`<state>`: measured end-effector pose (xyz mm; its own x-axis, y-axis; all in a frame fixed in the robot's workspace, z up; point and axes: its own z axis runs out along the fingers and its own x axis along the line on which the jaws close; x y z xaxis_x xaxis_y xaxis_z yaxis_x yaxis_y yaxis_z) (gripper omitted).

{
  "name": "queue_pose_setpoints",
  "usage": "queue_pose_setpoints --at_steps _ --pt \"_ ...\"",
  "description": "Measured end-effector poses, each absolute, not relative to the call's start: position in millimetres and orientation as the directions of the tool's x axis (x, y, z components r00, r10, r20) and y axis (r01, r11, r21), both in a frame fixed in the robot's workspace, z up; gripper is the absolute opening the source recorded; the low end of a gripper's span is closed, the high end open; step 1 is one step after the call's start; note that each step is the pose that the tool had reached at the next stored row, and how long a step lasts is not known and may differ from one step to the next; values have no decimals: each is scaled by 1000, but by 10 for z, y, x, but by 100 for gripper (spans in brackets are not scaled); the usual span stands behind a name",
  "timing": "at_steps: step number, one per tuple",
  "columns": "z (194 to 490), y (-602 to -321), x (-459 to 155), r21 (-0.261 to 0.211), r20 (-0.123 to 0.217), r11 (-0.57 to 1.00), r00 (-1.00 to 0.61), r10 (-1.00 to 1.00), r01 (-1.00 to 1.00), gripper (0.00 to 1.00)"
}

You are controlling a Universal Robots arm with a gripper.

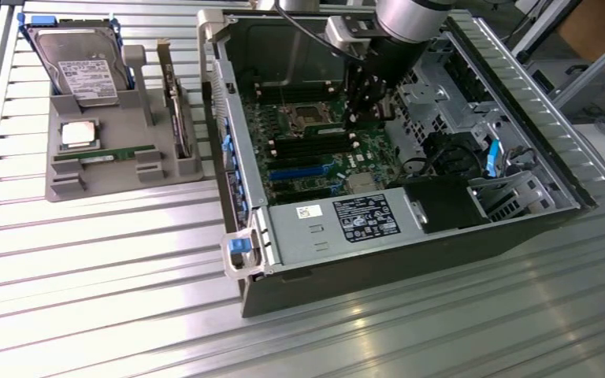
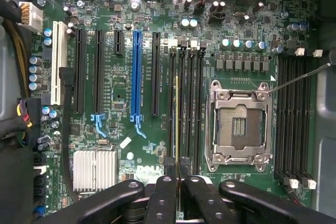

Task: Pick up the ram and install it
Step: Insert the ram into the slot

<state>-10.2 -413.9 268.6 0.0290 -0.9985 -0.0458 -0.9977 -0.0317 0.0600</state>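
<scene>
Pincer: your pincer point(image 2: 176, 174) is pressed together on the ram point(image 2: 176, 119), which you see edge-on as a thin gold line between the fingertips.
Ram position: it hangs over the bank of memory slots point(image 2: 186, 103), in line with one of them, beside the empty processor socket point(image 2: 240, 125). I cannot tell whether it is seated.
Handling: I judge it light, thin, stiff and easily cracked. Hold it by the long top edge near the middle and keep off the gold contacts.
Writing: "DELL" reads on the motherboard point(image 2: 148, 171). The white label on the power supply point(image 1: 364, 218) is too small to read.
Beyond: a second stick point(image 1: 101, 155) lies in the grey tray point(image 1: 72, 185) on the table point(image 1: 92, 260), well apart from the case point(image 1: 387, 260).
</scene>
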Motion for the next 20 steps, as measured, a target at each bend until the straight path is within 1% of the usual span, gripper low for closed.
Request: queue_pose_setpoints --at_steps 11,20 --pt "2618 -4139 -317 60 -43 -31 28 -999 -998 12" --pt "2518 -4139 -367 60 -29 9 -10 -1000 -998 12"
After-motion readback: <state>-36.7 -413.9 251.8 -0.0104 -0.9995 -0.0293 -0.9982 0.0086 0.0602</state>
